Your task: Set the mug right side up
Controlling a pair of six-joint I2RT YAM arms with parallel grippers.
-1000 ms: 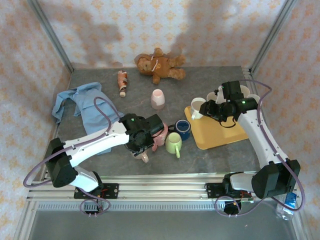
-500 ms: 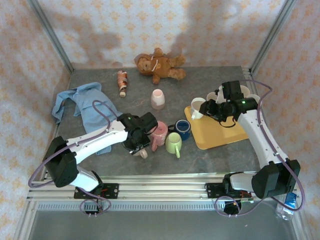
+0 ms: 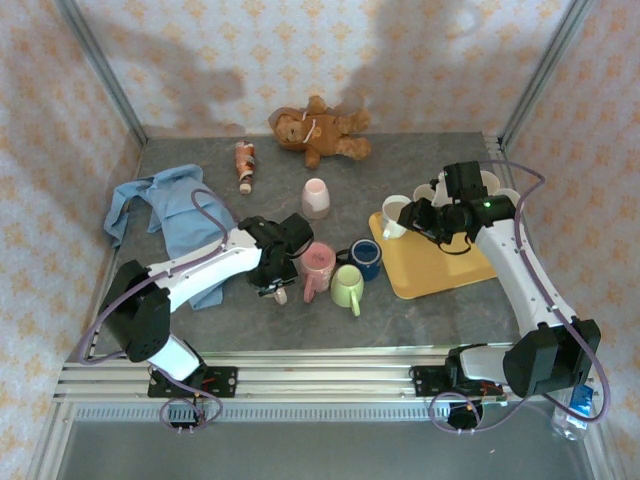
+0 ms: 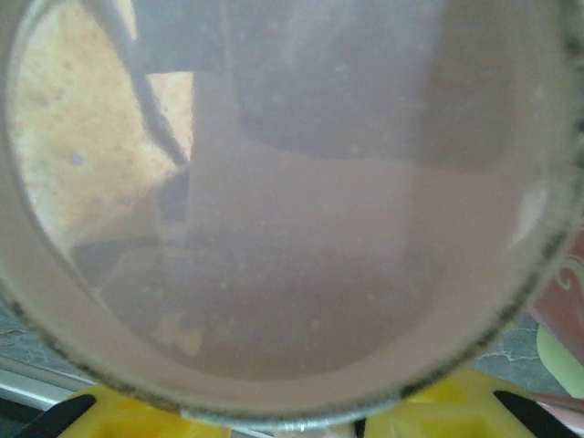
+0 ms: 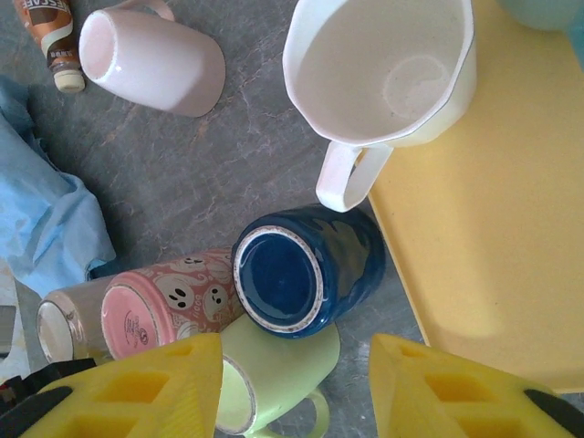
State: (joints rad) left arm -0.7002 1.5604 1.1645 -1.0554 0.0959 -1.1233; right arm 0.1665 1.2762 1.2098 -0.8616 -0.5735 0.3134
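Left tool (image 3: 283,266): mine, low over the tabletop (image 3: 430,320) and right at the pink mug (image 3: 320,262). My wrist camera looks straight at the mug's upturned base, with my yellow fingertips (image 4: 119,415) just under its rim. I cannot tell whether I have closed on it or only bracket it.
Pink mug: it stands upside down near the front middle of the tabletop. Its base faces up and its mouth faces down, so by my reckoning the turn has not begun.
Grip: I would make sure of a firm hold on the wall or rim before tipping. Glazed ceramic will likely slip if pinched lightly.
The turn: I would roll the wrist slowly until the base points down, then lower the mug flat. I would let go only once it stands on its own.
Neighbours: a darker pink mug stands just beside it and the green and blue mugs sit beyond that one. I would swing the mug toward my own side, away from them all.
Yellow tray (image 3: 440,275): it sits beyond those mugs, well out of the turning path.
Right tool (image 5: 297,388): its fingers stand wide apart and hold nothing. It hovers near the white mug (image 5: 383,73) on the tray corner and is best kept out of this step.
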